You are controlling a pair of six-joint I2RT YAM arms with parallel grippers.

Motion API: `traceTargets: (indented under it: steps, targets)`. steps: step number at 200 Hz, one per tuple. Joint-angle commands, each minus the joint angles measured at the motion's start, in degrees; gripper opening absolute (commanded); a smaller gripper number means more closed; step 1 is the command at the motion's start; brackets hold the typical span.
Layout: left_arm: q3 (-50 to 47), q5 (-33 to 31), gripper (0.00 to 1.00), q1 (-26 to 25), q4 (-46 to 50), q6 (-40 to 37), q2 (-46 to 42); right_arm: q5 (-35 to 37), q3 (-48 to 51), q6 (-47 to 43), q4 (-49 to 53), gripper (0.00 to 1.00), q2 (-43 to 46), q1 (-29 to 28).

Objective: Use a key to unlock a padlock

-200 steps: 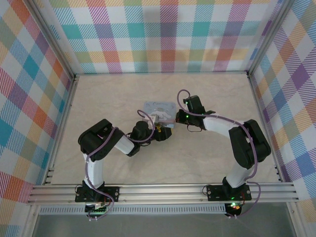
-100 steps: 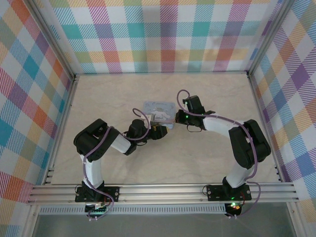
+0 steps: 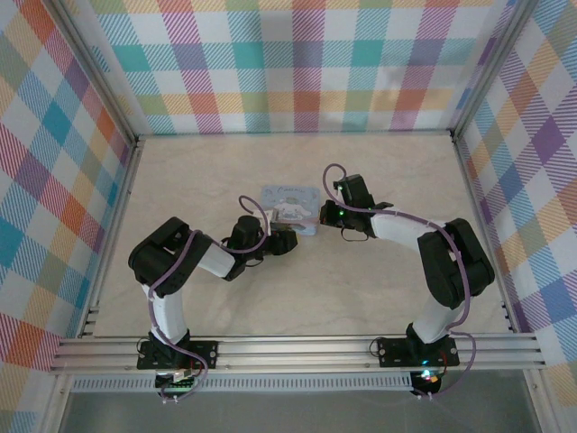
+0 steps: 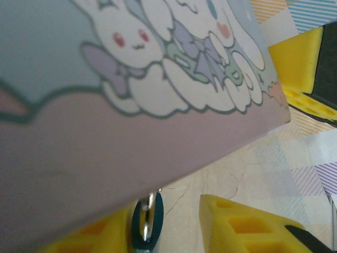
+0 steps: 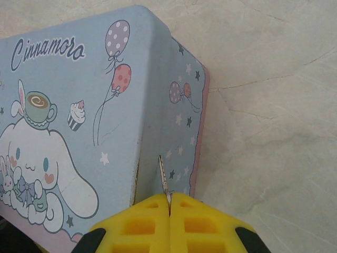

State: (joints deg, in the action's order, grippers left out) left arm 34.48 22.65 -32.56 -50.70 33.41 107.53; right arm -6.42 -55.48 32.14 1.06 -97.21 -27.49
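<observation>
**Top external view.** Bright, even, diffuse light falls from above. The table (image 3: 207, 171) shows no glare, and the left arm (image 3: 194, 262) and right arm (image 3: 446, 257) cast only faint, soft shadows close beneath them.

**Left wrist view.** The tin box (image 4: 131, 105) sits too near the lens and is blurred throughout, with its lower side dimmer. The padlock (image 4: 158, 221) is also soft.

**Right wrist view.** Well lit and sharp: the box's print is legible, the key (image 5: 164, 179) is crisp, and the marbled tabletop carries a mild sheen.

Tin box (image 5: 79, 89) lid — blue script lettering reads "Cinnamoro".
</observation>
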Motion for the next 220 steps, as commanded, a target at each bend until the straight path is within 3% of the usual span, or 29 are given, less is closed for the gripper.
traceTargets:
  steps: [1, 91, 146, 177, 220]
  targets:
    - [-0.3, 1.3, 0.32, 1.2, 8.6, -1.2, -0.2, -1.5, 0.6, -0.6, -1.6, 0.00, 0.4, -0.6]
    - [2.8, 3.5, 0.09, 2.0, 11.9, -0.7, 0.8, -1.4, 2.0, -0.9, -1.8, 0.00, 1.5, -0.3]
    - [6.7, 7.0, 0.07, 1.8, 19.8, 5.4, -1.4, -3.5, 5.6, -0.9, -1.6, 0.00, 6.6, 4.7]
    - [11.5, 5.3, 0.07, 1.1, 30.7, 5.3, -4.1, -4.5, 8.8, -1.3, -0.9, 0.00, 11.4, 7.2]
    - [17.1, 4.3, 0.06, -0.5, 35.6, 9.3, -2.9, -11.1, 13.6, -1.0, -1.3, 0.00, 19.0, 11.7]
